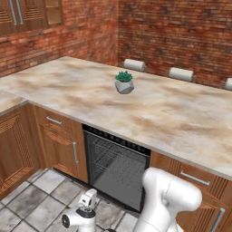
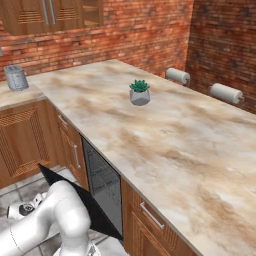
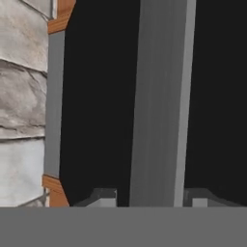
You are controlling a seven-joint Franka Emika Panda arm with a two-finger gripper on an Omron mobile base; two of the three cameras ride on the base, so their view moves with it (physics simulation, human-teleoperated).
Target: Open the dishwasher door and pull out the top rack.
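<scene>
Dishwasher door [image 2: 102,216], a flat black rectangular panel, stands below the beige marbled stone countertop [image 1: 172,118], swung down and outward from its bay; whether it lies fully level cannot be told. In the hand view the same black panel carries its straight silver-grey bar handle [image 3: 161,96], and the gripper [image 3: 153,195] is closed on that bar, one grey tip at either side of it. Top rack [image 1: 106,156], a shallow grey wire-grid basket, sits inside the dark cavity just under the countertop's front edge and is judged not yet drawn out. Risks from this position: first, if the jaws let go before the door has reached its rest, the panel may drop or spring, since nothing else supports it. Second, the white arm is folded low in front of the bay, beneath the countertop edge, so a hasty lift toward the rack could strike the door's upper face or the countertop lip. Third, the rack's thin wires offer a poor hold; a grip taken off-centre would likely skew the basket and jam it. Condition of the door: surface plain, matte, unmarked; handle straight and firmly seated as far as can be seen. Brown wooden cabinet fronts [image 1: 59,145] flank the bay under the countertop, and a small green succulent in a grey pot [image 1: 124,83] stands on top of it, well clear of the work.
</scene>
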